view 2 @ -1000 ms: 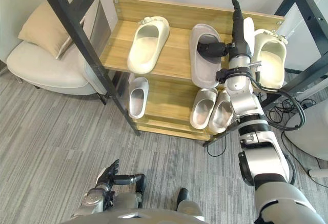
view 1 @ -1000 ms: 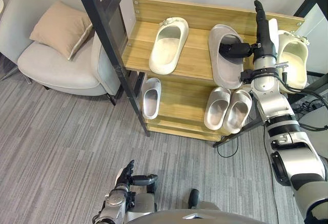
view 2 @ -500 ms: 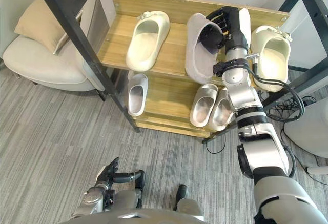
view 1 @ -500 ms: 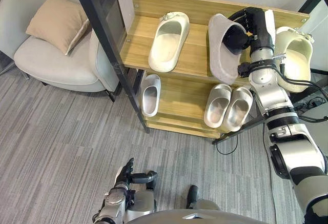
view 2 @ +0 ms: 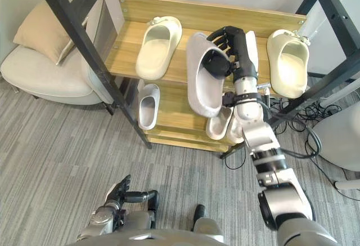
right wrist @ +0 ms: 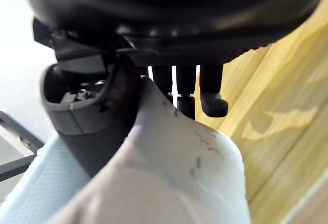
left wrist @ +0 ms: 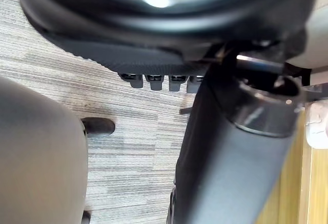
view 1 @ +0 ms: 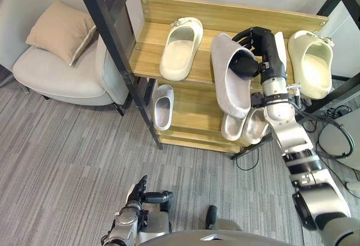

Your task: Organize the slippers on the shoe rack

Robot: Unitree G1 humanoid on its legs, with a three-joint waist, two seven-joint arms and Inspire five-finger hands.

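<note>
The right hand is clamped on the grey slipper: its fingers curl over the upper edge of the strap and the thumb is tucked into the foot opening, so the soft upper is pinched between them. The slipper hangs from that grip on its edge, sole turned to the hand's left, its long end drooping below the wrist and clear of the shelf boards

Just behind the hand is a bare stretch of the shoe rack top shelf. To the hand's left lies one cream slipper, to its right a second cream slipper. Beneath the wrist, partly hidden by the hanging grey one, a pale pair sits on the lower shelf, with a small white slipper further left. The left hand is down by the floor, fingers relaxed and holding nothing

The step looks like re-siting the grey slipper. To do it well, keep the pinch firm, since a soft slipper held by one edge will likely swing. Roll the wrist until the sole faces down before lowering, line the toe up with the back board like its neighbours, and keep the dangling end off the lower pair. Release only once the sole lies flat
</note>
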